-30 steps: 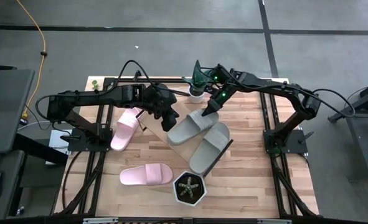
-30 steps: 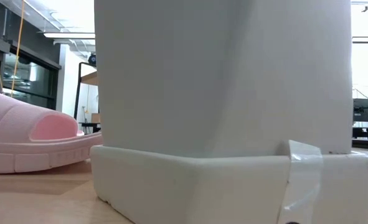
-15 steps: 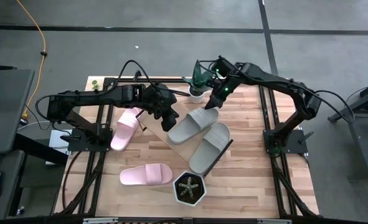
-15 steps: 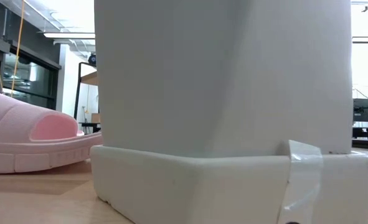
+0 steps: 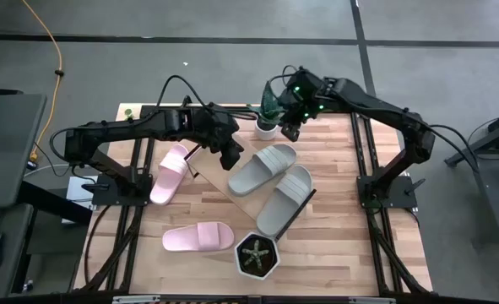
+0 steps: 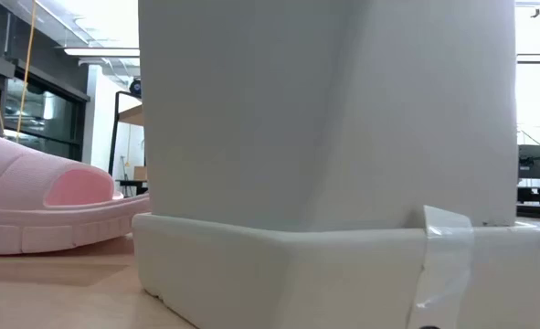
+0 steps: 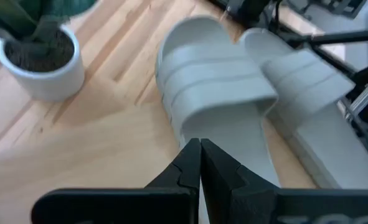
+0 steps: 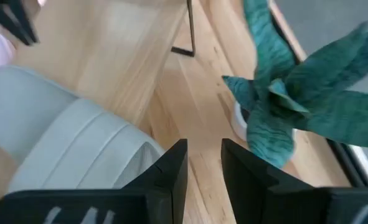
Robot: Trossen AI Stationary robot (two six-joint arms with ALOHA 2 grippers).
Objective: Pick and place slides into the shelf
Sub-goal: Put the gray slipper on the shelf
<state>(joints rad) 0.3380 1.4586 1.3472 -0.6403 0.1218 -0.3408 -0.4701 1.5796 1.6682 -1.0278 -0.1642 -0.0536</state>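
Observation:
Two grey-beige slides (image 5: 262,167) (image 5: 284,198) lie side by side on the shelf (image 5: 246,203), a light board set slantwise on the table. Two pale pink slides (image 5: 170,173) (image 5: 198,237) rest sole-down on the tabletop, left of the shelf. My left gripper (image 5: 230,159) is shut and sits at the heel end of the farther grey slide (image 7: 215,93). My right gripper (image 5: 288,133) is open with a narrow gap (image 8: 203,155). It hangs past that slide's toe end (image 8: 78,143), beside a potted plant. My left gripper has its shut fingertips (image 7: 200,152) over the heel end of the farther grey slide (image 7: 233,155), coming from the table's left. I cannot tell whether they touch it. The slide lies flat on the shelf.
A white pot with a green leafy plant (image 5: 268,114) (image 8: 283,99) stands at the far edge, close to my right gripper. A white pot with a succulent (image 5: 256,257) stands near the front edge; its white wall (image 6: 324,183) fills the low view, with a pink slide (image 6: 32,206) beside it.
My right gripper has drawn away from the toe end of the farther grey slide, up and toward the far edge, and now sits next to the plant. My left gripper has shifted slightly toward the far edge. The farther grey slide has stayed where it was on the shelf.

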